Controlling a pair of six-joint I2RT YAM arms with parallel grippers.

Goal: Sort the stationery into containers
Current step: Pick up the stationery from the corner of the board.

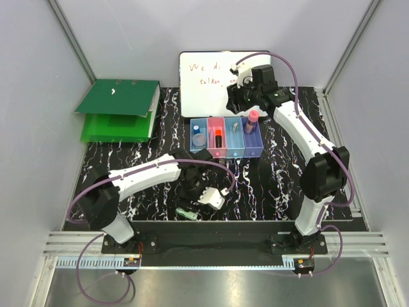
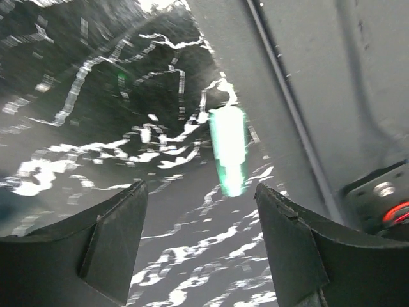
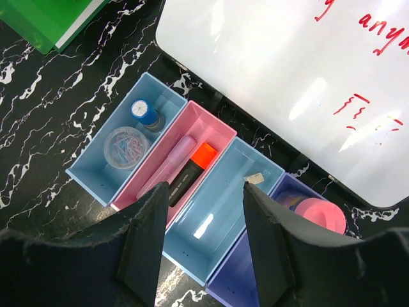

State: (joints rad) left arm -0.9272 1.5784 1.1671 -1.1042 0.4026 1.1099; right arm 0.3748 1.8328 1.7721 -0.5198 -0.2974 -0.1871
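Four joined bins [image 1: 227,152] stand mid-table in front of the whiteboard. In the right wrist view the left blue bin [image 3: 89,176] holds a blue-capped bottle [image 3: 144,112] and a round box of clips. The pink bin [image 3: 220,125] holds a lilac stick [image 3: 171,163] and an orange-red-capped marker [image 3: 203,155]. The middle blue bin [image 3: 211,243] holds a small grey-white block [image 3: 254,178]. The purple bin [image 3: 236,281] holds a pink-capped tube [image 3: 313,214]. My right gripper [image 3: 206,188] hangs open and empty above the bins. A green clip-like piece [image 2: 228,147] lies on the table just ahead of my open left gripper [image 2: 199,187], not touching it.
A white whiteboard [image 1: 211,70] with red writing leans behind the bins. A green ring binder [image 1: 118,109] lies at the back left. The green piece [image 1: 186,213] lies close to the table's front edge, near the black base strip [image 1: 211,233].
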